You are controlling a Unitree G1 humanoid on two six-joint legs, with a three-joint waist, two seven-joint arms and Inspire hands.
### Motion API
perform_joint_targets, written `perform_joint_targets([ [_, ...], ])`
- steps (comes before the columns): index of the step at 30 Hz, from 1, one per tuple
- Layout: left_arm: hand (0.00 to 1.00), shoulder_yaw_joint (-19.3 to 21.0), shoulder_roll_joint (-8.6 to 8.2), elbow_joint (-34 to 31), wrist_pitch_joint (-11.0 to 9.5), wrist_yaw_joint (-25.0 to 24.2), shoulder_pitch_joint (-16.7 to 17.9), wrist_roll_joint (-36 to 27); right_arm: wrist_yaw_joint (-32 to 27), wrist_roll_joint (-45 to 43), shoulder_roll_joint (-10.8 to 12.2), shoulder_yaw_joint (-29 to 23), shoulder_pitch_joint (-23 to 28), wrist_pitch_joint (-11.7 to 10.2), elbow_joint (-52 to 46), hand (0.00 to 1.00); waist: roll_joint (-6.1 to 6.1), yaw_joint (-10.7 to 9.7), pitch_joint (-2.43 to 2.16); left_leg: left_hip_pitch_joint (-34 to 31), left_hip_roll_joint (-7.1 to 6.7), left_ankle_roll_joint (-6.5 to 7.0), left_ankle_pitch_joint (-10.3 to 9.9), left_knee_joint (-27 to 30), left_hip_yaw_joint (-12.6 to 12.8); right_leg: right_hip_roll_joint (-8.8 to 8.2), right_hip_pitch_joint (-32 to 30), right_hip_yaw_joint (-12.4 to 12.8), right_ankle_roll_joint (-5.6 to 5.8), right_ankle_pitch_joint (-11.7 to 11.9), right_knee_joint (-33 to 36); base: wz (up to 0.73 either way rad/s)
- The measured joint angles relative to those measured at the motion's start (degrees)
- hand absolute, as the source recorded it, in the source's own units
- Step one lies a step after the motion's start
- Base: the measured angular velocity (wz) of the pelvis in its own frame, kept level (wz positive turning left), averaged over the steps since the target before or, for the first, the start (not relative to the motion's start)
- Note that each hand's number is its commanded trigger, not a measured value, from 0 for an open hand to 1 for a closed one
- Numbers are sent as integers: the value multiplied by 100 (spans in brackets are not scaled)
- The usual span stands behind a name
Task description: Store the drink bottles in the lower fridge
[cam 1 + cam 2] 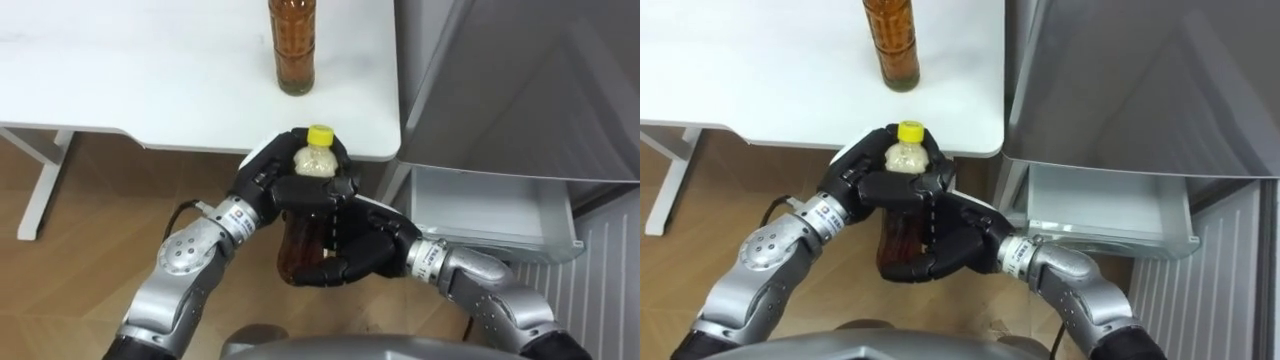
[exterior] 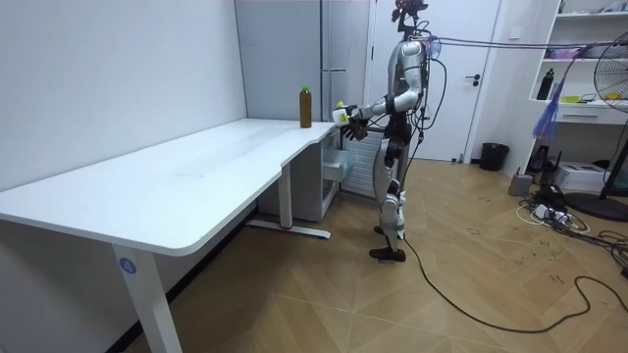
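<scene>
While the left hand (image 1: 262,195) is closed round its top and the right hand (image 1: 355,252) round its lower part, a yellow-capped bottle (image 1: 315,160) is held just before the table (image 1: 130,80) edge. A second bottle (image 1: 293,45) is stood on the table; an open fridge drawer (image 1: 490,215) is seen at the right.

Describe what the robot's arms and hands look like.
The left hand and right hand are black and jointed. The forearms are silver-grey metal shells with a white printed band at each wrist. A thin black cable loops by the left wrist.
</scene>
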Motion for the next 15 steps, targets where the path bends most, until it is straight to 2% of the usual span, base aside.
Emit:
perform_joint_targets([
  [11, 100, -296, 15, -6, 1, -12, 32, 2, -232, -58, -11, -6, 127, -9, 55, 100, 6, -54, -19, -42, -11, 1, 1, 18, -43, 1, -38, 34, 0, 0, -2, 1],
  [15, 100, -325, -39, -8, 43, 2, 90, -37, -187, -422, 11, -28, 123, -50, 55, 100, -10, -77, -21, -19, -5, 1, 1, 16, -1, 6, -37, 60, 0, 0, -8, -4],
])
